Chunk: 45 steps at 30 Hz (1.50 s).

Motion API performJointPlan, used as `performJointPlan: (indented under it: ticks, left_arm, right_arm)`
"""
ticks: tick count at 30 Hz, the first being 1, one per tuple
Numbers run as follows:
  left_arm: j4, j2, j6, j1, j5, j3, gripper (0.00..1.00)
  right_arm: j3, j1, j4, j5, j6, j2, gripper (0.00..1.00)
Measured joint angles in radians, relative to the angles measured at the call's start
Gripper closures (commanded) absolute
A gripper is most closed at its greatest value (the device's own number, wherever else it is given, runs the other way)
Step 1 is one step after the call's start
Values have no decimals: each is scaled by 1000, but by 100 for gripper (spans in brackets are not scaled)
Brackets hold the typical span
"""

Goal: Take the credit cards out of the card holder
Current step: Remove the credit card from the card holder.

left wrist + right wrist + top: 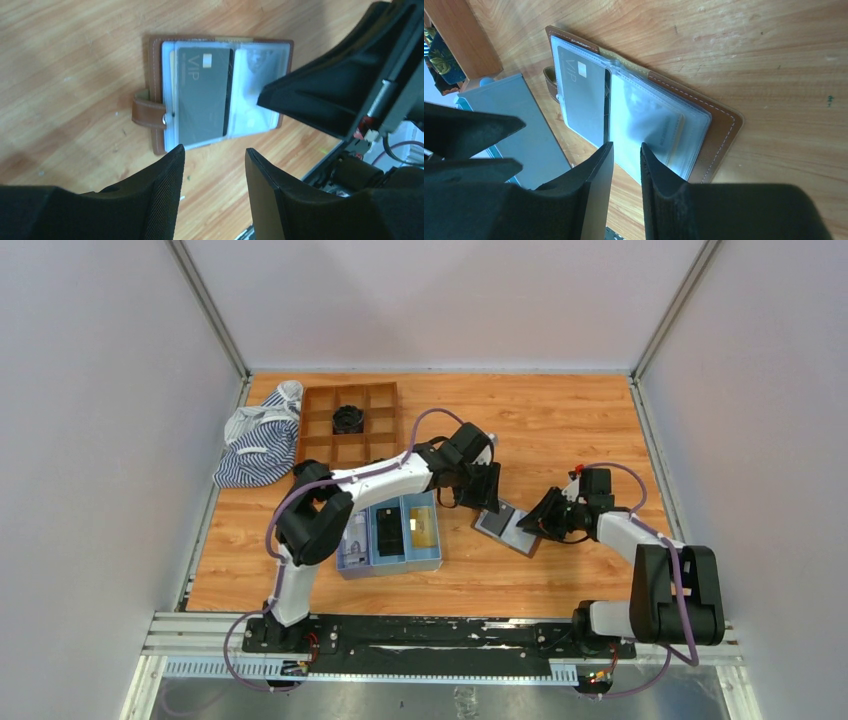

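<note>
1. Sits with both bases on the near rail [430, 635].
2. Has the right arm [625, 530] folded sharply at the elbow above its base, forearm running low and leftward toward the table's middle, wrist tipped down.
3. Shows the right gripper [626, 147] with jaws only a narrow gap apart, nothing visibly pinched, tips at the near edge of the clear sleeves [649, 120]; cannot tell whether touching.
4. Lying open and flat on the wood just right of the blue tray [400, 565], between the two grippers: the card holder [507, 527], strap [148, 112] sticking out at one side, a grey VIP card [202, 95] inside one sleeve.
5. Stretches the left arm [385, 478] from a raised elbow rightward across the tray's far end, wrist bent down at the holder's far-left corner.
6. Points the left gripper [215, 152] down over bare wood just beside the holder, jaws spread, empty.
7. Farther back, by the left wall: a wooden grid box [320, 425] with a black part [349, 420] in one cell, and a striped cloth [262, 440] against its left side.
</note>
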Motion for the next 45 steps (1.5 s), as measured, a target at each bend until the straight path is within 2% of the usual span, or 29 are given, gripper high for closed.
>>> performJointPlan:
  ticks: [5, 17, 21, 26, 29, 36, 45]
  left_arm:
    - [32, 83, 3, 13, 20, 51, 50]
    - [74, 172, 2, 24, 60, 54, 56]
    - [74, 178, 2, 24, 56, 56, 66]
    - [66, 192, -1, 30, 52, 61, 87]
    - [60, 198, -1, 37, 54, 63, 100]
    - [47, 208, -1, 40, 61, 77, 100]
    - [37, 214, -7, 51, 68, 83, 100]
  right_arm:
    - [0, 0, 5, -9, 20, 3, 69]
    - [5, 57, 103, -46, 103, 70, 69]
    - [5, 60, 136, -48, 123, 92, 69]
    - [5, 60, 188, -54, 145, 136, 72]
    - [0, 60, 208, -52, 156, 149, 81]
    - [-55, 60, 294, -43, 203, 142, 99]
    - [-92, 59, 350, -40, 237, 125, 100]
